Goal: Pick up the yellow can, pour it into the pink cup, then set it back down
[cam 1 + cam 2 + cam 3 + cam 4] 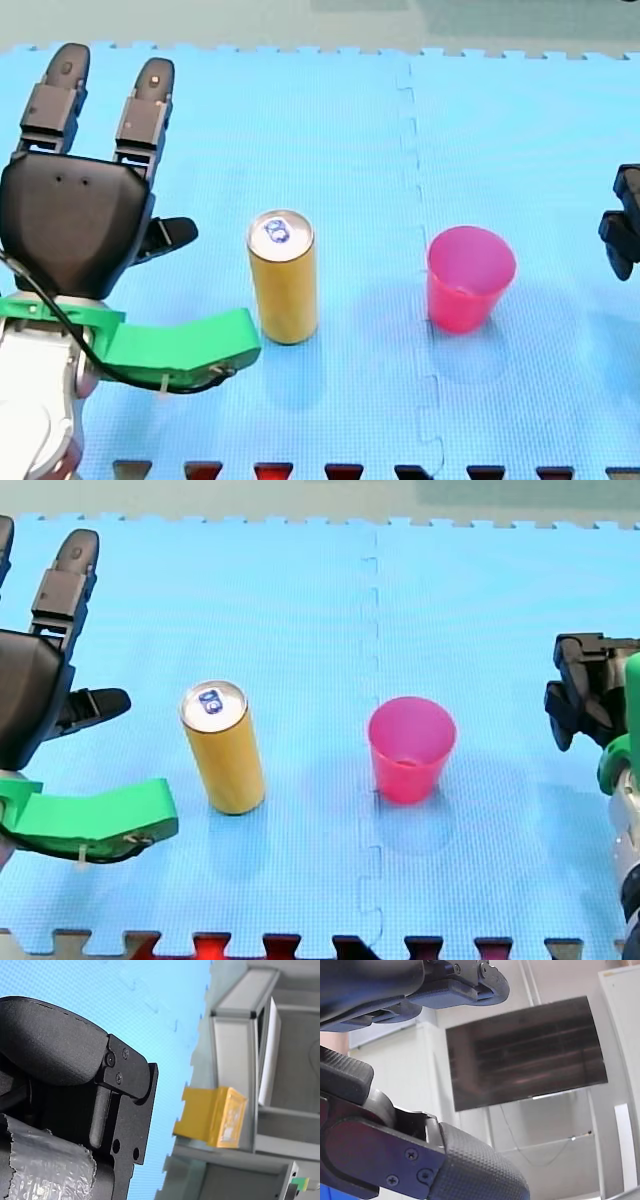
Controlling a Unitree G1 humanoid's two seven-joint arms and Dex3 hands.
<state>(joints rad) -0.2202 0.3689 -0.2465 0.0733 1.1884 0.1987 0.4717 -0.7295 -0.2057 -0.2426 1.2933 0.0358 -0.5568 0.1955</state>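
Note:
A yellow can (285, 280) stands upright on the blue foam mat (330, 130), its silver top showing. To its right, about a can's height away, stands the pink cup (468, 280), upright with its mouth open upward. My left hand (85, 215) hovers just left of the can and holds nothing, its thumb pointing toward the can with a small gap between them. My right hand (588, 690) is at the mat's right edge, well right of the cup, and holds nothing.
A jigsaw seam (425, 200) runs front to back through the mat between can and cup. A green bracket (170, 345) on my left wrist reaches toward the can's base. A yellow box (215, 1117) sits on a grey frame beyond the mat.

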